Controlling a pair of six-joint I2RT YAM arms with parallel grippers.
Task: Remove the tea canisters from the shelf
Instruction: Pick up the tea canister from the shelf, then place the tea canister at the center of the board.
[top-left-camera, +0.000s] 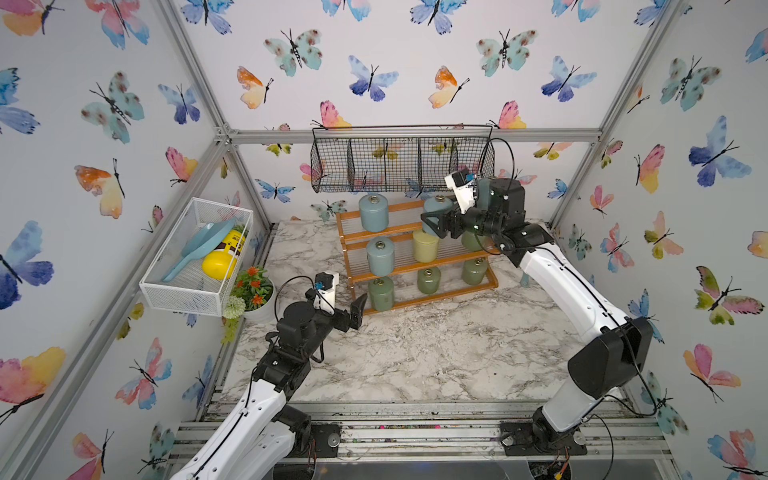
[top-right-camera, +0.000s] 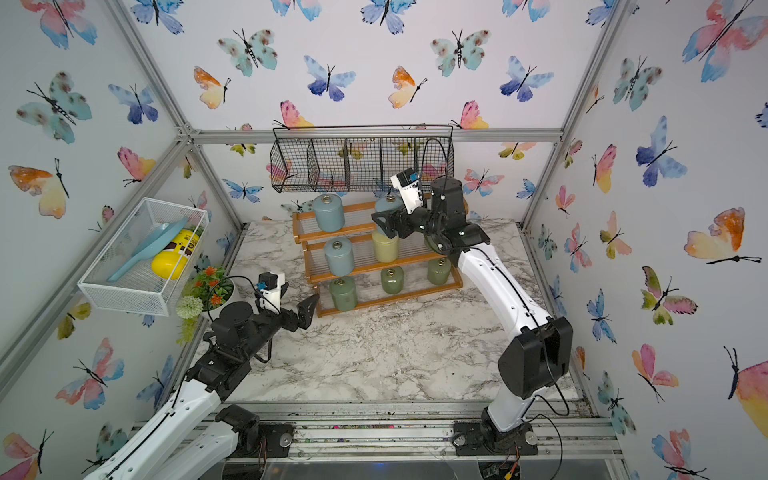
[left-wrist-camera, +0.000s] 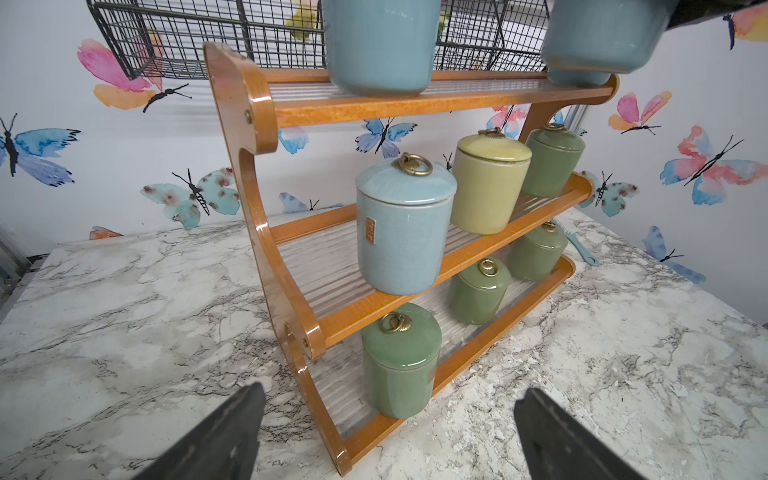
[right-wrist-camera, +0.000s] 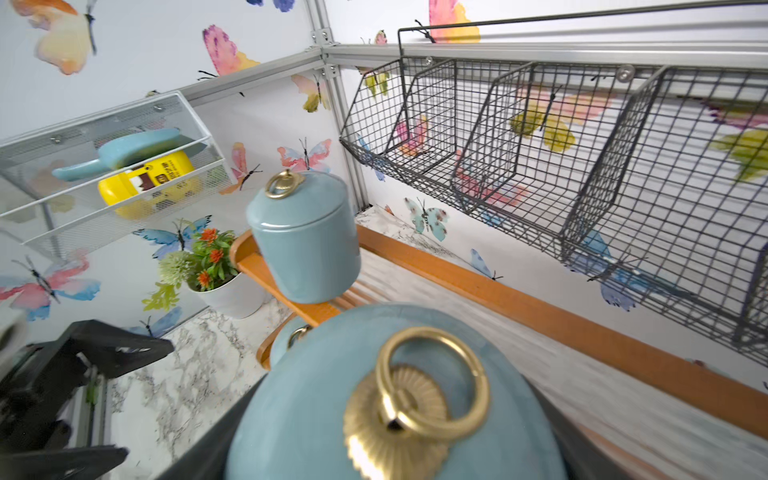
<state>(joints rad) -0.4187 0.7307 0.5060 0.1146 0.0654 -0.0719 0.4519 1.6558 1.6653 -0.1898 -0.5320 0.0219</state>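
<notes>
Copper tag (left-wrist-camera: 370, 230) (small) on blue-grey canister (left-wrist-camera: 401, 249): writing unreadable, perhaps characters.

Tabletop (top-left-camera: 415, 353) before shelf (top-left-camera: 419, 301) bare: wide approach to all tiers. Black wire basket (top-left-camera: 399, 164) hangs just above top tier, little headroom over left blue-grey canister (top-left-camera: 373, 212). Gaps between canisters (left-wrist-camera: 399, 232) on each tier. Plant pot (top-left-camera: 259, 313), white mesh basket (top-left-camera: 183, 297) crowd left side. Right gripper (top-left-camera: 432, 224), clamped on middle top canister (top-left-camera: 438, 204), and its arm block shelf's right end. Left gripper (top-left-camera: 358, 309), jaws wide, just off lower left corner.
</notes>
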